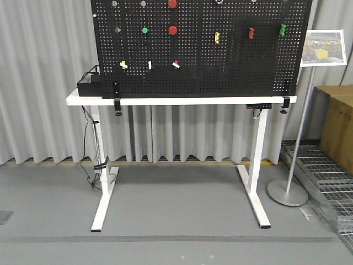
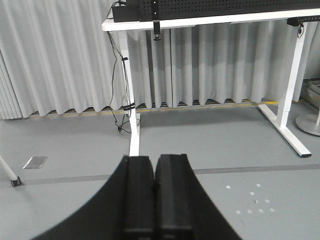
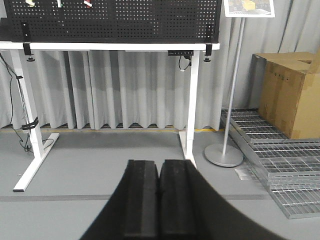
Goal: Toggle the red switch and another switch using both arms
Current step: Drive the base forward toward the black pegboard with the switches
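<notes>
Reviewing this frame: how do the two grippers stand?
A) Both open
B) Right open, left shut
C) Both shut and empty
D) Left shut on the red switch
C: on the left gripper and the right gripper alike, the jaws meet with nothing between them.

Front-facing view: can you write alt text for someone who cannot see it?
A black pegboard dotted with small coloured buttons and switches stands on a white table before grey curtains. Low on its left sit a tiny yellow-based switch, a slim white switch and a tiny red switch. A sign on a pole stands at the right.
</notes>
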{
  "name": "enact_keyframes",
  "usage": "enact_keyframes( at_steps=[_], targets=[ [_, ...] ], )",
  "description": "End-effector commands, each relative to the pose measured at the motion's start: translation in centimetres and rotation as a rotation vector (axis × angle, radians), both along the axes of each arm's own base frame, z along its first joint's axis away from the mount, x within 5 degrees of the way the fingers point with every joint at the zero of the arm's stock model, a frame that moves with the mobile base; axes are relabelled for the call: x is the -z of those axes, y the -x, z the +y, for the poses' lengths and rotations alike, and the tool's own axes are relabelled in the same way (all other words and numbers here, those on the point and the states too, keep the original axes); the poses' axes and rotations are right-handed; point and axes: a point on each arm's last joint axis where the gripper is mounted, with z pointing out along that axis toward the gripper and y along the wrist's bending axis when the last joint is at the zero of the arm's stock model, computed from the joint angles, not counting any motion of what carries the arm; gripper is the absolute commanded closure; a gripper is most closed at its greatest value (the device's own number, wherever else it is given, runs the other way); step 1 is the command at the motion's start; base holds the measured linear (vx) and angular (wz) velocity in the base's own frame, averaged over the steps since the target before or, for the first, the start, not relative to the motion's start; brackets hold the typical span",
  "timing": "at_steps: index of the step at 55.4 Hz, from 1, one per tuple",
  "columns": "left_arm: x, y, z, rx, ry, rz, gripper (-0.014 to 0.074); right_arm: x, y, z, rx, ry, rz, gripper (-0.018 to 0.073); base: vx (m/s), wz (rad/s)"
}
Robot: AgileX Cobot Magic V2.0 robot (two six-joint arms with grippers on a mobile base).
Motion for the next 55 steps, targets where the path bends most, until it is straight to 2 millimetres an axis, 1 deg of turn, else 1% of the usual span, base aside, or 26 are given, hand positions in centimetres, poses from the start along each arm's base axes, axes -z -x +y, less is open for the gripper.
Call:
enact_keyframes(
  at_steps=[1, 55],
  targets=[
    [-0.13, -0.02, -0.06, 0.006, 0.01, -0.072, 0.0594, -0.64, 0.03, -0.05, 0.007, 0.019, -0.086, 0.0566, 0.0, 0.0],
    [-0.11, -0.02, -0.06, 0.006, 0.01, -0.071, 0.0594, -0.62, 0.03, -0.05, 0.007, 0.019, -0.084, 0.0566, 0.02, 0.01]
  ],
)
